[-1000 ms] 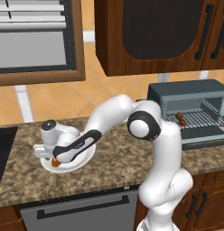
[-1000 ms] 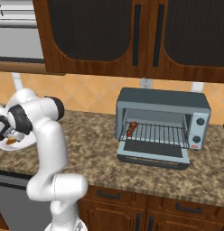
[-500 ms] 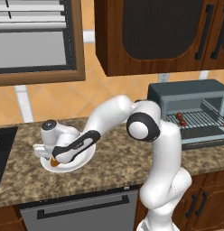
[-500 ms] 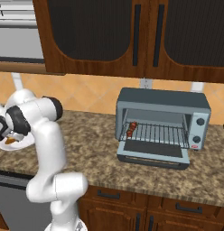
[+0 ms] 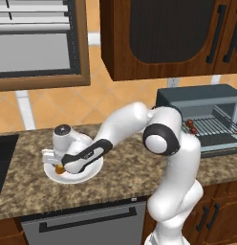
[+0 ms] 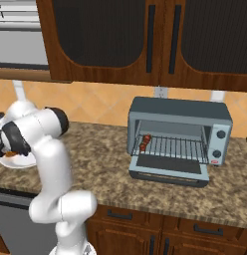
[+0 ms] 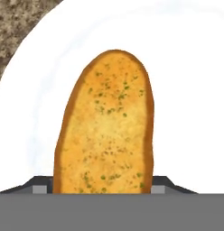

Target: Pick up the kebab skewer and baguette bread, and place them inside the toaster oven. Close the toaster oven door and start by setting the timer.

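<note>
The golden baguette bread (image 7: 105,131) lies on the white plate (image 5: 89,174) at the left of the counter. My gripper (image 5: 60,165) reaches down onto it, and in the hand view the gripper (image 7: 102,187) has a fingertip (image 7: 39,187) pressed against each long side of the loaf. The bread (image 5: 59,169) shows as an orange bit under the hand. The kebab skewer (image 6: 145,143) rests on the wire rack at the left inside the toaster oven (image 6: 180,109). The toaster oven door (image 6: 168,167) hangs open, folded down flat in front.
Dark wood cabinets (image 6: 145,40) hang above the counter. A black cooktop (image 5: 3,153) lies left of the plate. Speckled stone counter (image 6: 100,159) stretches between the plate and the oven, whose two knobs (image 6: 218,144) sit on its right side.
The jaws have narrowed around the baguette bread; the arm and hand have moved a little to the right over the plate.
</note>
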### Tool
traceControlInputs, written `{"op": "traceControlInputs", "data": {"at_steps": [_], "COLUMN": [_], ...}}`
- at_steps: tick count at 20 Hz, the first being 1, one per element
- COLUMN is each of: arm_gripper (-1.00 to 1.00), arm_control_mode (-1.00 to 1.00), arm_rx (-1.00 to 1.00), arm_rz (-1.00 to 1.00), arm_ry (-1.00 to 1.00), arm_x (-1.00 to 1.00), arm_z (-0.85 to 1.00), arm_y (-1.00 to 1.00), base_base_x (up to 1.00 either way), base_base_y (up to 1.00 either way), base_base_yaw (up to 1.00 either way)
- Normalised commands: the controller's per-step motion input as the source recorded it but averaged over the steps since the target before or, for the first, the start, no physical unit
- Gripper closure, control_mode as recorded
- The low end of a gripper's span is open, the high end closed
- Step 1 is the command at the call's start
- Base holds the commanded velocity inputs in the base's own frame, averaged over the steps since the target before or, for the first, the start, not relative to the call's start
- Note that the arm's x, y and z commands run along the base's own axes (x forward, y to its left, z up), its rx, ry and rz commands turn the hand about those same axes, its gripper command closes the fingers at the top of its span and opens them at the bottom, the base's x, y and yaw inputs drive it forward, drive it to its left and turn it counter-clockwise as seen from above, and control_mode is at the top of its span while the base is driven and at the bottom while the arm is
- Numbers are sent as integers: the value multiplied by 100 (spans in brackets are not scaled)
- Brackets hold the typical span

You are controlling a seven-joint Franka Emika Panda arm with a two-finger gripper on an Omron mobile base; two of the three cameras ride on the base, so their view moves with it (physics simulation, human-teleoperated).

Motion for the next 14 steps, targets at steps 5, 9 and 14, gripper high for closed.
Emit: {"op": "traceControlInputs", "data": {"at_steps": [5, 9, 14], "arm_gripper": [100, 100, 100], "arm_control_mode": [-100, -100, -100], "arm_rx": [1, 0, -2], "arm_rz": [0, 0, 0], "arm_ry": [-2, 0, 1], "arm_x": [-64, -55, -21], "arm_z": [100, 99, 84], "arm_y": [-100, -100, -100], "base_base_x": [0, 0, 0], "base_base_y": [0, 0, 0], "base_base_yaw": [0, 0, 0]}}
